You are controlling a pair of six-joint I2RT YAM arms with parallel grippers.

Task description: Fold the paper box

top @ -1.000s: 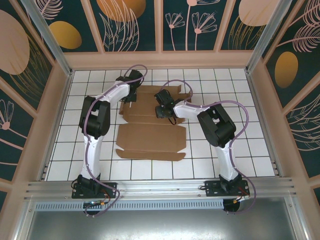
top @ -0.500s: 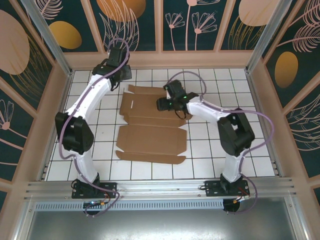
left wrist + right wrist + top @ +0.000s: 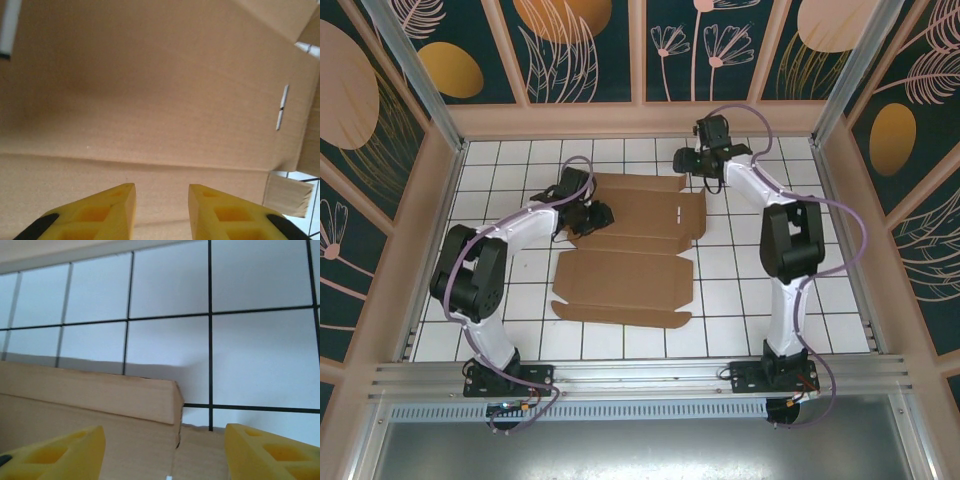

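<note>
Paper box (image 3: 625, 275) flat; left gripper (image 3: 161, 190) above (fingers (image 3: 120, 202) apart).

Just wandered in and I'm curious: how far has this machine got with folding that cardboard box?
Barely begun. The paper box lies as a flat sheet on the tiled table, no walls standing. In hand: the open left hand hovers over its left part, the open right hand at its far right corner flap. All the folding is left.

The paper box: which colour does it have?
Plain brown cardboard; the paper box shows best in the top external view.
</note>
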